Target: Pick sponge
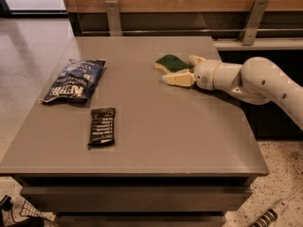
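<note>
Camera view: grey table (156, 136) w/ three items on top. The sponge (170, 62) lies flat at the far right part of the table, dark green side up, pale yellow foam edge just showing on its left end. The gripper (178, 69) comes in from the right, low over the tabletop, on a white arm (255, 82) that reaches in past the table's right edge. Jaws are apart: the near cream finger (179, 79) lies just beside the sponge's near edge, the far one sits at the sponge's far right corner, so the sponge's right end is between them. Can't tell if either finger touches it.

Left side of table: blue chip bag (73, 81), crumpled, lying flat, white letters read "KETTLE"; smaller print not legible. Near of it, apart from it, black snack bar (102, 126), flat, long axis near-to-far, w/ white text too small to read.

Behind the table: wood panel w/ two metal brackets (113, 15).
</note>
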`<state>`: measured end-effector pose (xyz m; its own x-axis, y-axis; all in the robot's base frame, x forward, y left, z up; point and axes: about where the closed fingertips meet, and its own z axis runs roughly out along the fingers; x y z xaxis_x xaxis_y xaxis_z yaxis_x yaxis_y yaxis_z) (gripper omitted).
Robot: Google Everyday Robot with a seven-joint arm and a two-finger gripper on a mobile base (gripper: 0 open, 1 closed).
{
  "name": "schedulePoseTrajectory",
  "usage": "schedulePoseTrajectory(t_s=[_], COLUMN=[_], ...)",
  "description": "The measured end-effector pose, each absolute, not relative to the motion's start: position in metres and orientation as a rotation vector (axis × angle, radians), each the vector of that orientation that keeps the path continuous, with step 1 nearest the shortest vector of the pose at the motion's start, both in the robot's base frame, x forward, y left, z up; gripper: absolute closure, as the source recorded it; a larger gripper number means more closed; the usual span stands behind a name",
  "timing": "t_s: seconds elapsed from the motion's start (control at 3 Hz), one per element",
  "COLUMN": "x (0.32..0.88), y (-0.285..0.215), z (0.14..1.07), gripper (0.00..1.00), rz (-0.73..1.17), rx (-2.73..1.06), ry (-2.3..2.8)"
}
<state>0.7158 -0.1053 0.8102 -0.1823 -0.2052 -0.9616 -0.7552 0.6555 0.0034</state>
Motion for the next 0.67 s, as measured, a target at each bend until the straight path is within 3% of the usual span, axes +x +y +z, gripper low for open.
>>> schedulePoseTrajectory(t_s=[0.67], x=[0.7158], y=[-0.1052], z=[0.8159], gripper=[0.87], rz=[0.595], rx=[-0.783], ry=[1.722])
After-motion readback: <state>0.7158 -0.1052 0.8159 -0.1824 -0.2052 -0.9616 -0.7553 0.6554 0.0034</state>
